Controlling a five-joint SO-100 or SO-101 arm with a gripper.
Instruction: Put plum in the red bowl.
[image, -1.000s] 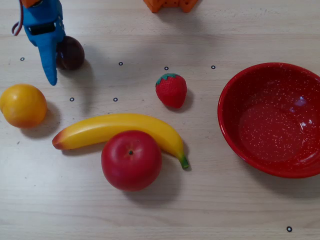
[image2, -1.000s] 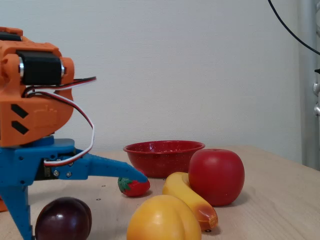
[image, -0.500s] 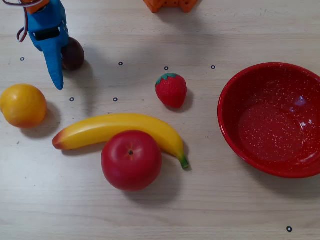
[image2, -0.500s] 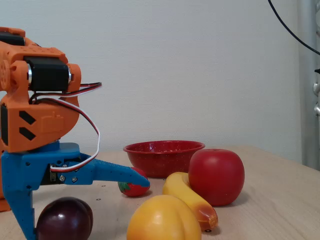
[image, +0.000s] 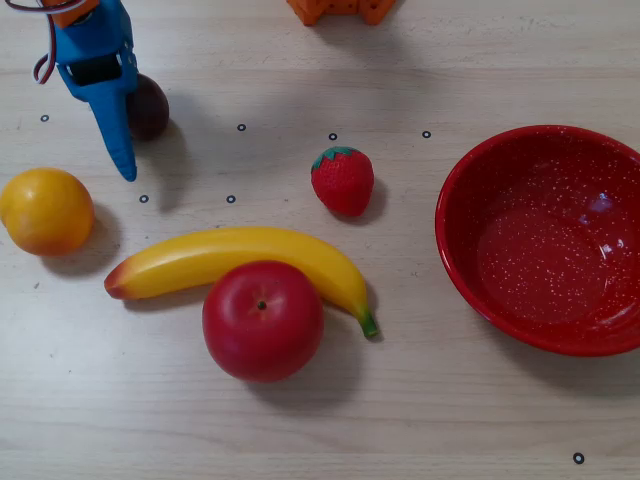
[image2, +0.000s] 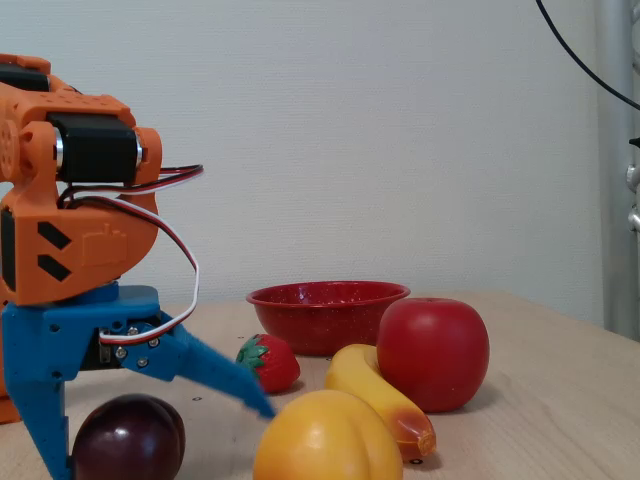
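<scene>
Jaws wide open, gripper (image2: 160, 440) straddling plum (image2: 128, 438), which sits on the table (image: 420, 400) between the fingers, top left overhead. Orange (image: 45, 210), banana (image: 240, 262), apple (image: 262, 320), strawberry (image: 342, 180) mid-table. Red bowl (image: 545, 235) empty, far right, well apart.

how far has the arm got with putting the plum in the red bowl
Early stage. Done: the gripper has reached the plum, with open jaws straddling it in the fixed view. In hand: the grasp itself; the plum appears to rest on the table, and the jaws aren't closed on it. Left: closing, lifting, and carrying it past the strawberry to the red bowl, which is empty in the overhead view.
</scene>
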